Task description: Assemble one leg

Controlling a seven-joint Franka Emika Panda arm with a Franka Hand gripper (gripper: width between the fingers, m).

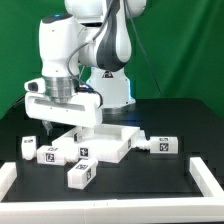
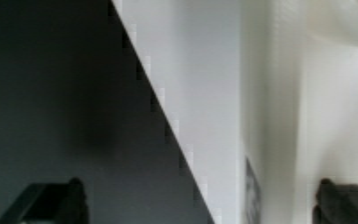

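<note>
My gripper point(image 1: 60, 124) hangs low over the exterior view's left corner of the big flat white square panel point(image 1: 105, 138). In the wrist view its dark fingertips point(image 2: 51, 200) stand wide apart, so the gripper point(image 2: 197, 202) is open. The panel's edge point(image 2: 211, 110) runs between them, blurred and very close; I cannot tell whether they touch it. Several white tagged legs lie on the black table: two at the exterior view's left point(image 1: 27, 147) point(image 1: 52, 152), one in front point(image 1: 82, 172) and one at the right point(image 1: 160, 145). No leg shows in the wrist view.
White border rails lie at the table's front left point(image 1: 10, 176) and front right point(image 1: 206, 176). The arm's white base point(image 1: 110, 85) stands behind the panel.
</note>
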